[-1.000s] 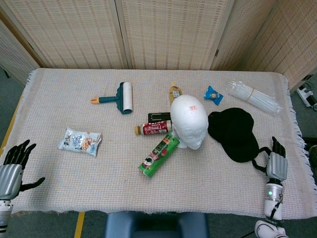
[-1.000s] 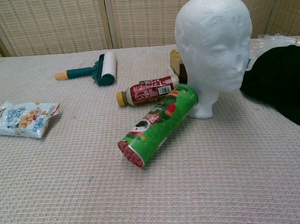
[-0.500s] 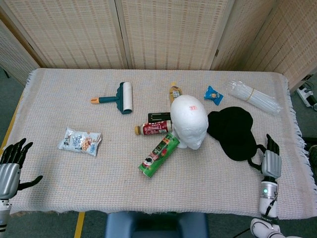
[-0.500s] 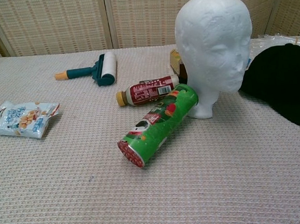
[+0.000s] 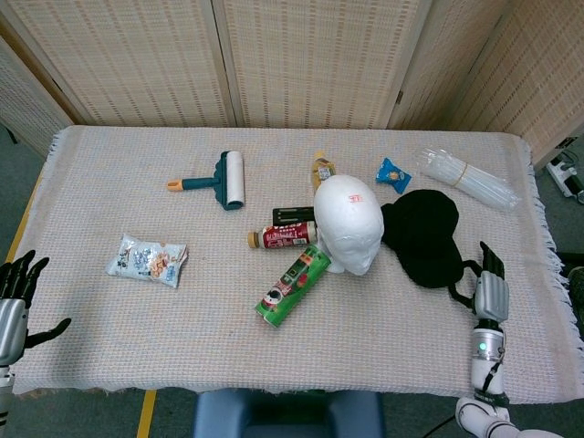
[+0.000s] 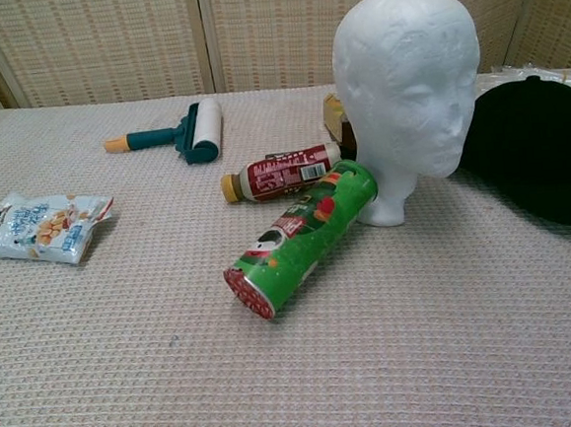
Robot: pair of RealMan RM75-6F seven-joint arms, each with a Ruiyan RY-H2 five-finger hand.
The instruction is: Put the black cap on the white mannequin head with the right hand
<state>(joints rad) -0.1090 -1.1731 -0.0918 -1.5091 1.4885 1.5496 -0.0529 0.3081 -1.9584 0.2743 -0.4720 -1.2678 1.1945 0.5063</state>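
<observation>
Since a second ago the black cap [image 5: 422,235] has bunched up and slid toward the white mannequin head [image 5: 349,224]; its outline is now rounder and more compact, with the button on top showing in the chest view. We're also seeing the right hand [image 5: 490,290] sitting further up the table than before, and the left hand [image 5: 13,301] has shifted slightly further out toward the frame's left edge.

We're reading the right hand as touching the cap's brim at the cap's near right side. Its fingers are pointing up the table, close together; whether they're actually pinching the brim, we cannot tell (hand seen from the back only). The left hand is holding nothing, fingers spread apart, thumb out to the side, off the near left corner of the table [image 5: 137,173].

The cap is lying on the cloth just to the right of the mannequin head, touching or nearly touching it in the head view. The mannequin head is standing upright, face toward us.

Around it we're seeing:
- green tube can [image 5: 294,286] lying on its side, top end against the head's base
- red bottle [image 5: 282,237] lying just behind the can
- lint roller [image 5: 219,180] further back left
- snack bag [image 5: 148,259] well to the left
- small blue packet [image 5: 393,174] and clear plastic bundle [image 5: 466,178] at back right
</observation>
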